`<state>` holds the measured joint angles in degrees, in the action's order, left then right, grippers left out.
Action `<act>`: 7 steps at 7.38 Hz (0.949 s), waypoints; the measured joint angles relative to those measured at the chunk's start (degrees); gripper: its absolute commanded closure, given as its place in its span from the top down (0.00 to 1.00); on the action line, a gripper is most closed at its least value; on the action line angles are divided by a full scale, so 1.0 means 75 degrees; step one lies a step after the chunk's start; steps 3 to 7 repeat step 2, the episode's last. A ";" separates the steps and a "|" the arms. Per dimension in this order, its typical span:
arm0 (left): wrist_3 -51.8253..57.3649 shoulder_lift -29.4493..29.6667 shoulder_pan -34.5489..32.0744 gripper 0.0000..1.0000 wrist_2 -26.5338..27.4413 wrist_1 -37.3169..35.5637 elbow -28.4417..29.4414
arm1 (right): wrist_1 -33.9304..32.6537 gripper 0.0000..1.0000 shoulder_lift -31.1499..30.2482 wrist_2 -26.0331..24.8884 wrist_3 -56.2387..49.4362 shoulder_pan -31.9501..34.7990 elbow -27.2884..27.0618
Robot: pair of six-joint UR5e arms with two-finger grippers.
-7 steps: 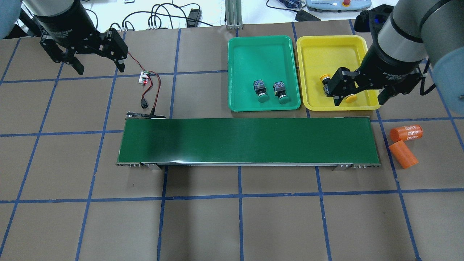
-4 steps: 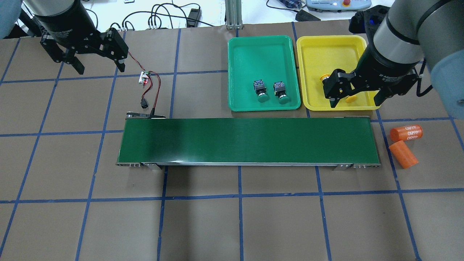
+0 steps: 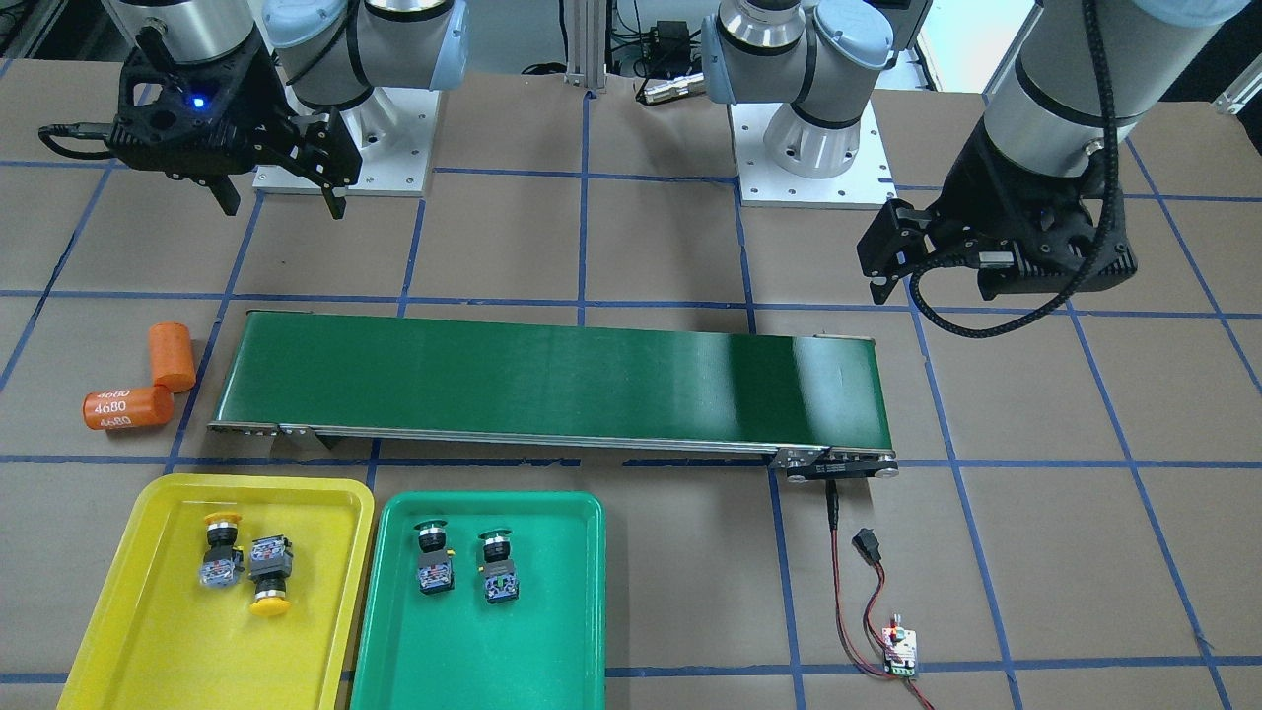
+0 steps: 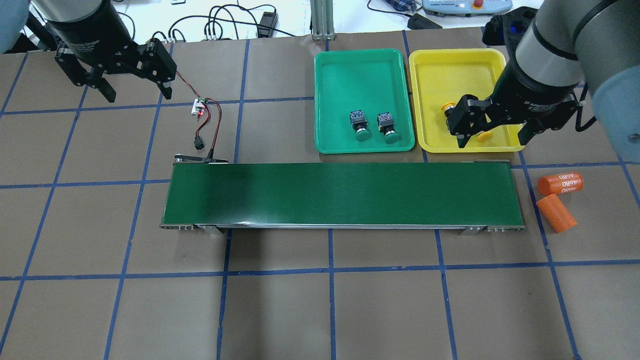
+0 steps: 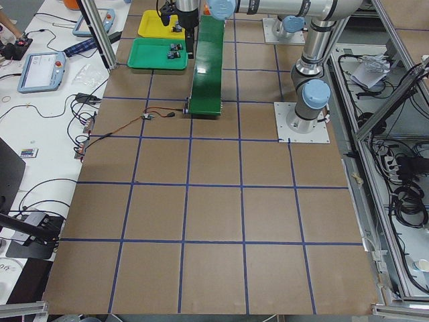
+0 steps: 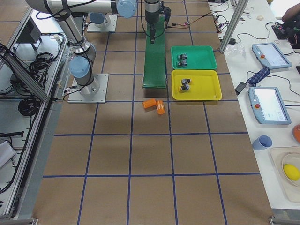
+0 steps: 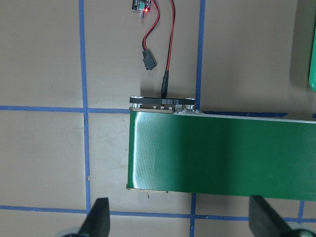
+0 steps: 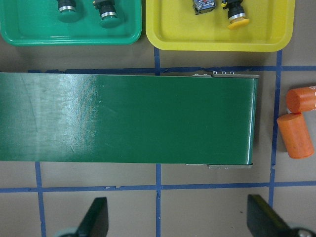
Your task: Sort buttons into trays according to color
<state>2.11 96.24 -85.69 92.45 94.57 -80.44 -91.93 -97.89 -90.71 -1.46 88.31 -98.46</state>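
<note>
The right tool [image 4: 494, 136] hangs with its two fingers spread wide and nothing between them; in its wrist view the right end of the conveyor belt [image 4: 340, 195] lies straight below, and both trays sit just beyond the belt's far edge. This tool stands high above the desk [image 4: 280, 310], well clear of the belt. Ahead of it and slightly to the right, the yellow tray [image 4: 450, 70] holds the two yellow buttons [image 3: 221, 552] [image 3: 269, 580], bodies close side by side, one cap pointing toward the belt and the other away. Ahead and to the left of the same tool, the green tray [image 4: 350, 70], just beside the yellow one, holds the two green buttons [image 4: 359, 125] [image 4: 387, 126], a little apart, both caps toward the belt. Two orange cylinders [image 4: 560, 183] lie off the belt's end, to that tool's right. The left tool [image 4: 138, 93] is also spread and empty, with the belt's other end below it and a small circuit board [image 4: 200, 106] on red and black wires just ahead.
</note>
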 measured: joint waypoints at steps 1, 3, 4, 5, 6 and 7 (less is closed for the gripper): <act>0.0000 0.0020 0.0000 1.00 0.0004 -0.0002 -0.0005 | -0.0004 1.00 0.0002 -0.0004 -0.0010 -0.0009 -0.0002; 0.0000 0.0035 0.0000 1.00 0.0009 -0.0007 -0.0005 | 0.0002 1.00 -0.0011 -0.0002 -0.0014 -0.0014 0.0006; 0.0000 0.0035 0.0000 1.00 0.0009 -0.0007 -0.0005 | 0.0002 1.00 -0.0011 -0.0002 -0.0014 -0.0014 0.0006; 0.0000 0.0035 0.0000 1.00 0.0009 -0.0007 -0.0005 | 0.0002 1.00 -0.0011 -0.0002 -0.0014 -0.0014 0.0006; 0.0000 0.0035 0.0000 1.00 0.0009 -0.0007 -0.0005 | 0.0002 1.00 -0.0011 -0.0002 -0.0014 -0.0014 0.0006; 0.0000 0.0035 0.0000 1.00 0.0009 -0.0007 -0.0005 | 0.0002 1.00 -0.0011 -0.0002 -0.0014 -0.0014 0.0006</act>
